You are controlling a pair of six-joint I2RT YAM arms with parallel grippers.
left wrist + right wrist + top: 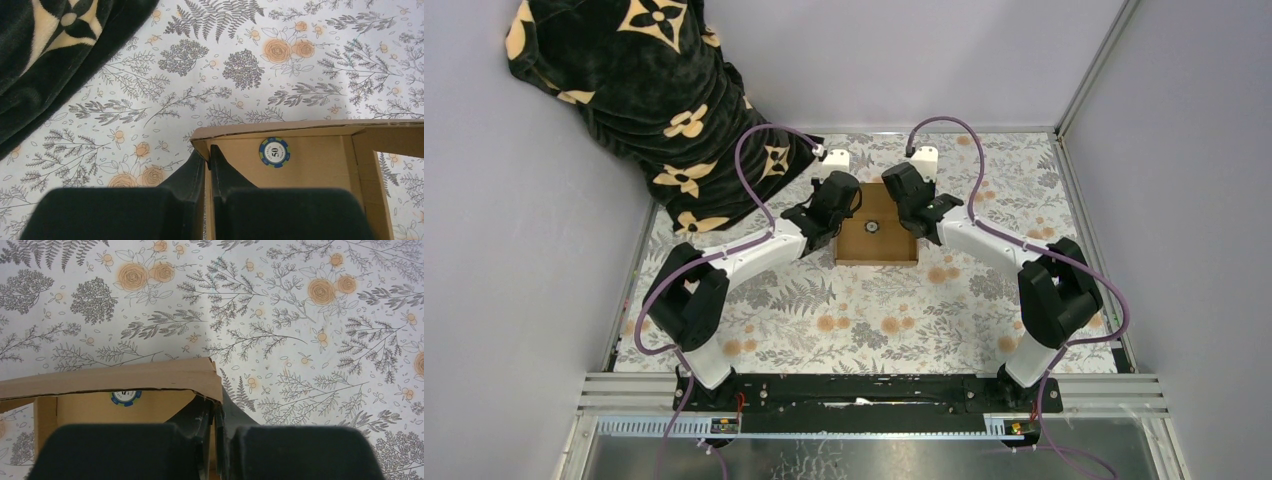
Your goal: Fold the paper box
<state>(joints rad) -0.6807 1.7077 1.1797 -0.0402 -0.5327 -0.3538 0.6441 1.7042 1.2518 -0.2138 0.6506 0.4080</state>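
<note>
Table's covered in a floral cloth (864,310), pale walls (944,60) all round, and a black blanket (654,90) with cream flowers is heaped in the far left corner. The paper box (892,246) sits mid-table towards the back, sides up, with a blue chip (274,152) on its floor. Both arms bend inward over it. The left gripper (207,161) pinches the left corner of the box's raised lid and the right gripper (216,412) is clamped on its right corner.
</note>
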